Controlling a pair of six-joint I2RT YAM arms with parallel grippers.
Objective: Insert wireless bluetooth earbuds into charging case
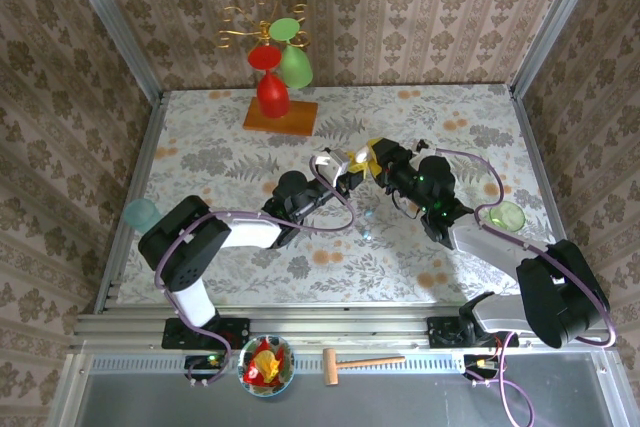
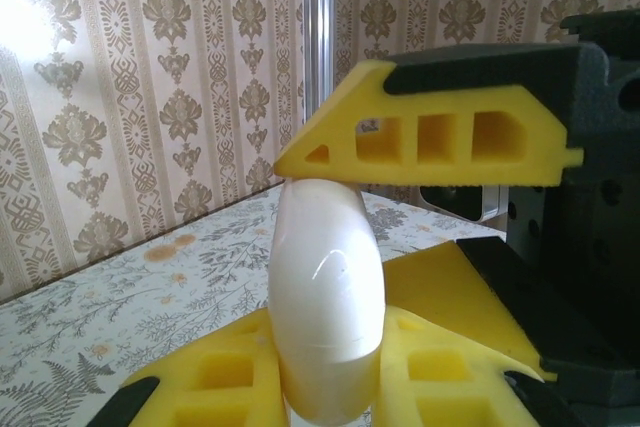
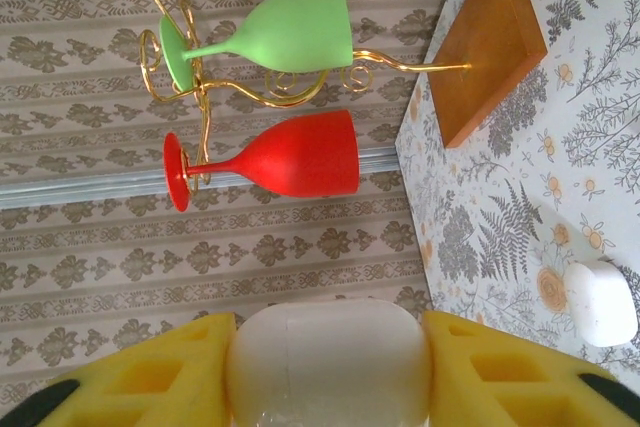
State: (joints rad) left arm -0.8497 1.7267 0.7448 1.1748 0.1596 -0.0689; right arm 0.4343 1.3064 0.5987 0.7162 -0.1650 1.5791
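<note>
Two grippers meet mid-frame from above: left gripper clenches a white case; right gripper likewise grasps a case.

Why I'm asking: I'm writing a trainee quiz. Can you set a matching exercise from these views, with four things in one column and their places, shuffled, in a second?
Things
1. green goblet
2. mallet
3. white case
4. wooden base

Places
A. standing on the far side of the table
B. lying on the grey ledge near the arm bases
C. between yellow fingers
D. hanging on the gold rack

Pairs: 1-D, 2-B, 3-C, 4-A.
</note>
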